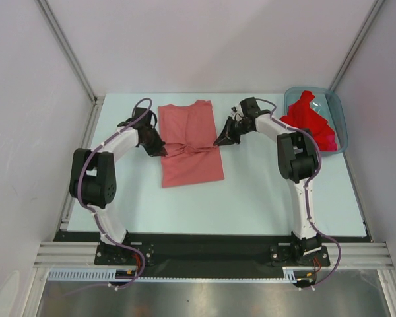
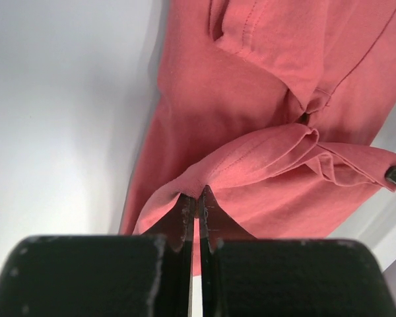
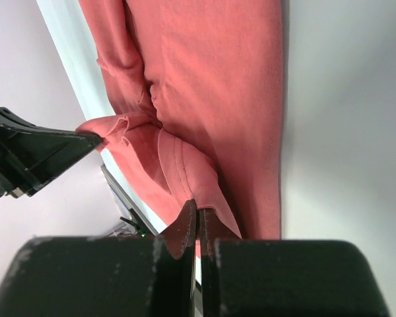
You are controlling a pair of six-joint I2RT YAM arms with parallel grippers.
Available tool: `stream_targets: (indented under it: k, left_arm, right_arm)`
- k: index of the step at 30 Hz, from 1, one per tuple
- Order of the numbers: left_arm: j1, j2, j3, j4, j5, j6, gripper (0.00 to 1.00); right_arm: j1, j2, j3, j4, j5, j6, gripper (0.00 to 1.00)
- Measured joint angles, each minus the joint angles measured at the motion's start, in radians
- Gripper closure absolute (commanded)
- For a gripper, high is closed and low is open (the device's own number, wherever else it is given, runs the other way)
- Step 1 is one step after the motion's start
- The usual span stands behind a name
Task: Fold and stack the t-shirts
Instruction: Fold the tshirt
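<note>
**Top view, with both wrist views.** A muted salmon-pink t-shirt (image 1: 191, 168) of soft, matte knit lies on the pale, smooth table (image 1: 264, 198) between the two arms. Its lower body is flat and roughly rectangular; its middle is drawn up into a ridge of gathered folds running from side to side. The left gripper (image 1: 160, 150) is closed on a pinch of cloth at the shirt's left edge, the thin fabric clamped between its black, wedge-shaped fingers (image 2: 183, 221). The right gripper (image 1: 222, 140) is likewise closed on a fold at the shirt's right edge, so the lifted cloth spans from one gripper to the other. The wrist views show a double-stitched hem and a short sleeve lying over the body, with creases converging on each pinch. At the far right corner of the table stands a translucent blue-grey plastic bin (image 1: 344, 129), rectangular with rounded corners. It holds brighter red t-shirts (image 1: 309, 120), crumpled in a heap that rises above the rim; there appear to be several, though the folds hide their number.
</note>
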Motion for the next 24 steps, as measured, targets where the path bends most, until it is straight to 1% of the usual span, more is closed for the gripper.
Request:
stream_targets:
  k: [6,13,17,19,20,24]
  left_arm:
    - [0.003,0.035,0.031,-0.013,0.0,0.0,1.0]
    - [0.011,0.059,0.068,-0.02,-0.001,0.0,1.0]
    - [0.014,0.082,0.106,-0.031,0.0,0.0,1.0]
    - [0.015,0.092,0.117,-0.034,0.0,0.0,0.98]
    - [0.016,0.099,0.123,-0.037,0.0,0.0,0.95]
    - [0.018,0.117,0.133,-0.045,-0.001,0.0,0.94]
  right_arm:
    - [-0.017,0.008,0.013,0.005,-0.01,0.016,0.98]
    - [-0.026,0.069,0.059,0.011,-0.026,0.034,0.97]
    - [-0.026,0.087,0.087,0.006,-0.027,0.04,0.95]
    - [-0.027,0.092,0.097,0.007,-0.029,0.041,0.93]
    - [-0.027,0.095,0.101,0.006,-0.031,0.041,0.92]
    - [-0.03,0.112,0.124,0.003,-0.039,0.042,0.91]
